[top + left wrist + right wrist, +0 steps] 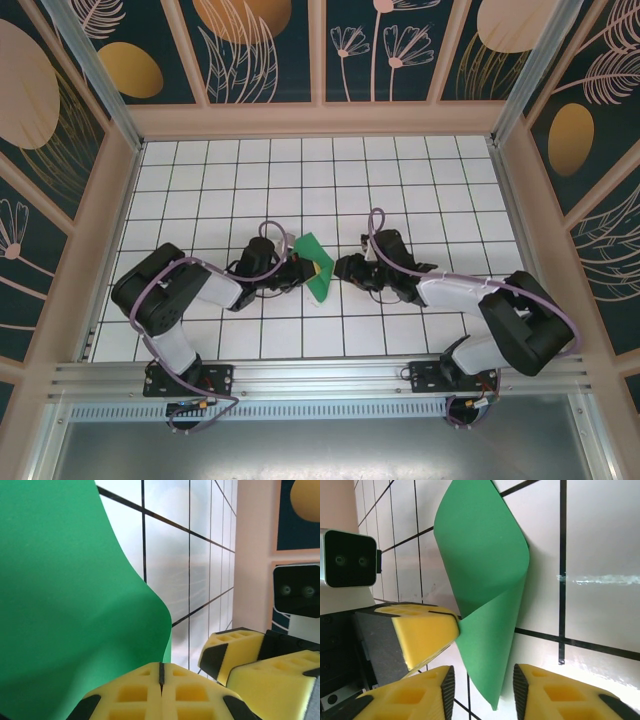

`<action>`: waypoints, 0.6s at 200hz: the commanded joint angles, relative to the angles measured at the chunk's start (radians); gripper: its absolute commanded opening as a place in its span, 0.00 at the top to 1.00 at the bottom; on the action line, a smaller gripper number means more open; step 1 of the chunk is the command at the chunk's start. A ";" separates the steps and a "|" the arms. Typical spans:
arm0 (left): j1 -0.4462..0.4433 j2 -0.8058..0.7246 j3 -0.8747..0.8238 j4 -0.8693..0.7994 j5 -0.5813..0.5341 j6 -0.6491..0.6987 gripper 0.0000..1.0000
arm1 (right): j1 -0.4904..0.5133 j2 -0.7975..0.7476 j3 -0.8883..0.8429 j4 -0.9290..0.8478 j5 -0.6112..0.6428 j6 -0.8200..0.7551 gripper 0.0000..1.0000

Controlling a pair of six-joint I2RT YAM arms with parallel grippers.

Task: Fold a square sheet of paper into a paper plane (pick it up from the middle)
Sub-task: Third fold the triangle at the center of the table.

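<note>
While left pincer (161,675) clamps green sheet (65,605), right pincer (484,686) gapes astride its corner.

White tiled table (300,190), black grid lines, curled green square sheet of paper (316,265) at its middle

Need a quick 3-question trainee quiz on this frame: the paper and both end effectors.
1. True or false: the left end effector is shut on an edge of the square sheet of paper.
2. Pick one. The right end effector is:
A) shut on the sheet
B) open, with a corner of the sheet between its fingers
C) pressing the sheet flat on the table
3. Short answer: does the sheet lie flat on the tiled table?

Key
1. True
2. B
3. No. It is curled over on itself in a loose fold.
</note>
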State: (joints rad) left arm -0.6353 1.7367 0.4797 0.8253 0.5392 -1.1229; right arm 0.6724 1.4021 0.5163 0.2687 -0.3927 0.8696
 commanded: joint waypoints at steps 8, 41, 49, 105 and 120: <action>0.018 -0.017 0.062 -0.233 -0.031 0.172 0.97 | 0.023 0.035 0.062 -0.036 0.002 -0.036 0.65; 0.031 -0.061 0.124 -0.392 -0.080 0.280 0.96 | 0.040 0.064 0.083 -0.043 0.009 -0.036 0.69; 0.034 -0.064 0.133 -0.410 -0.084 0.294 0.96 | 0.042 0.070 0.087 -0.045 0.008 -0.037 0.69; 0.039 -0.052 0.198 -0.536 -0.137 0.396 0.96 | 0.063 0.116 0.129 -0.074 0.014 -0.051 0.72; 0.039 -0.055 0.209 -0.553 -0.141 0.414 0.96 | 0.067 0.127 0.138 -0.078 0.014 -0.055 0.74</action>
State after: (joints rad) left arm -0.6018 1.6920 0.6575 0.3622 0.4339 -0.7864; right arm 0.7284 1.5082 0.6140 0.2180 -0.3916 0.8421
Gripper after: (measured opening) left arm 0.068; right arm 0.275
